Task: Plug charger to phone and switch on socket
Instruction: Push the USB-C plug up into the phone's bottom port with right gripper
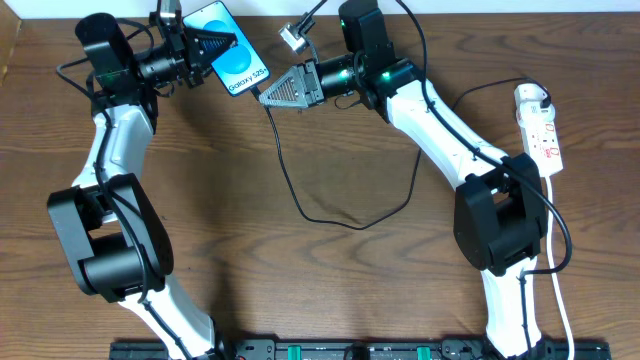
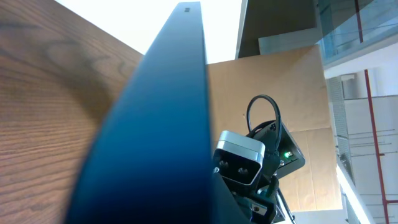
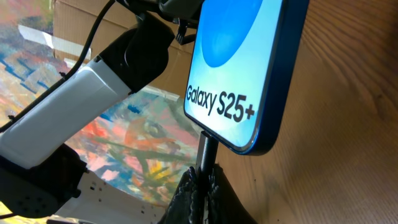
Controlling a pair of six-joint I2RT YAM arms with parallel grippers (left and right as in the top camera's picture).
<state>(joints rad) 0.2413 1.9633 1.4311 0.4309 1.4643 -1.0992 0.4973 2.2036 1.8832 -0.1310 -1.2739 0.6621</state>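
1. The phone (image 1: 232, 50) sat near the far edge of the worktop (image 1: 300, 290), toward the far-left corner. The left fingers (image 1: 213, 42) pinched it, apparently lifted, with the lit screen up and the lower edge turned toward the right arm.
2. The right fingers (image 3: 186, 199) were pressed together on the charger (image 1: 330, 218) just behind its plug tip (image 3: 206, 146). The tip met the phone's lower edge at the port, but whether it was fully seated could not be told.
3. Doing this step well probably meant keeping the tip in line with the phone's long axis and pushing straight in. A tilted tip would likely jam or scrape the frame.
4. The left fingers needed to brace firmly, because the push could slide the phone in their hold.
5. The cable lay in a slack loop across the middle of the worktop, so it seemed unlikely to tug the tip sideways.
6. The socket (image 1: 541, 128) lay along the right edge, well apart from both sets of fingers. Its switch looked like a later step.
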